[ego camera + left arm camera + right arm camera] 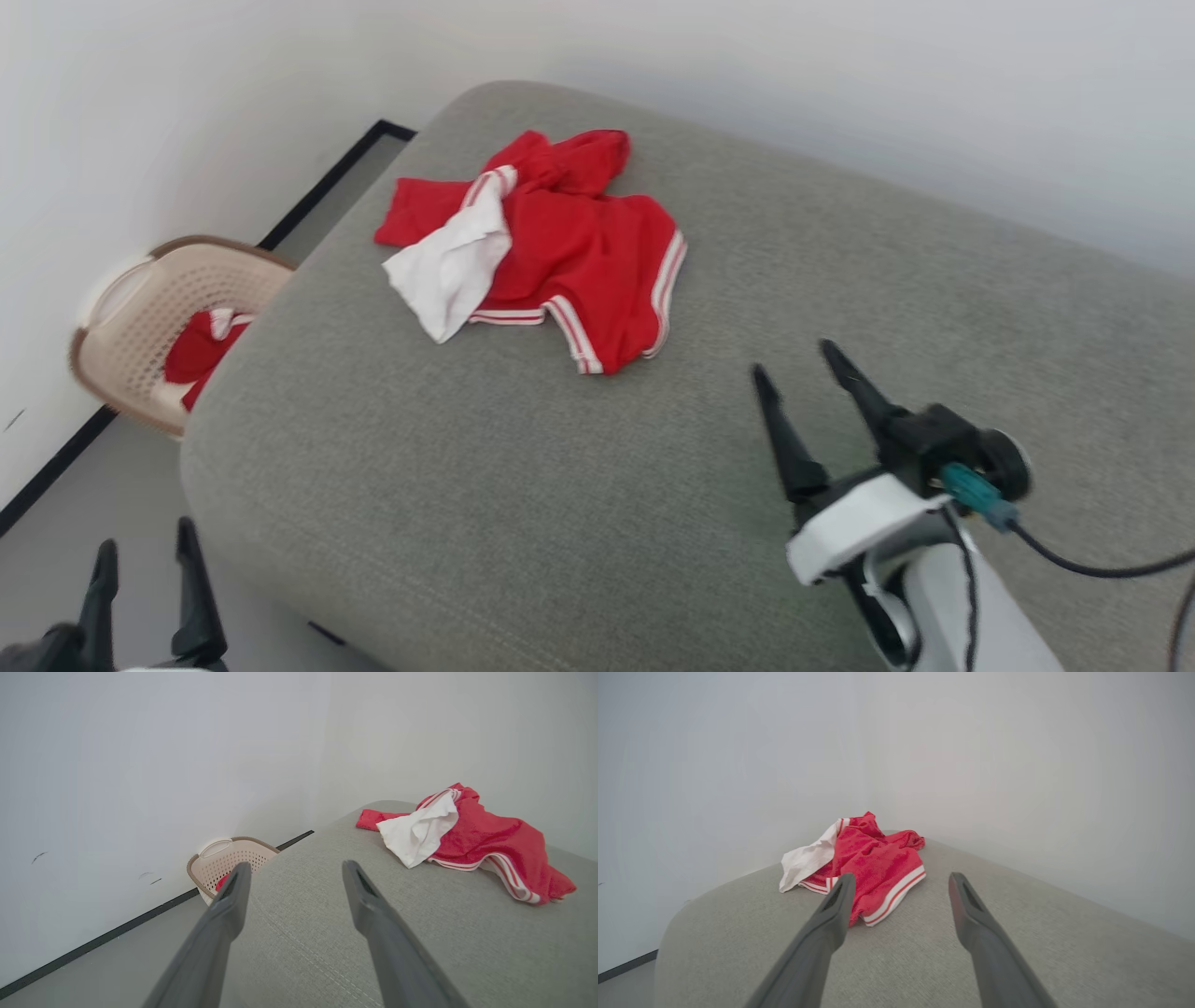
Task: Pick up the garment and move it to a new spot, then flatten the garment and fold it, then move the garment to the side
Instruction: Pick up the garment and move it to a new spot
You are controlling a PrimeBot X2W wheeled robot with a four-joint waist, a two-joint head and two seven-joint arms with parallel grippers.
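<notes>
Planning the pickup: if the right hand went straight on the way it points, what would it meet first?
Probably the near striped hem of the shirt lying on the grey cushion. The open right hand aims close to the shirt's edge, so it might meet bare cushion instead.

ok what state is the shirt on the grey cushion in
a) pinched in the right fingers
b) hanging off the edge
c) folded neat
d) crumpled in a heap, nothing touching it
d: the garment lies bunched on the grey cushion with a white sleeve panel flopped over the red, and the left fingers and right fingers are spread open, well apart from it.
</notes>
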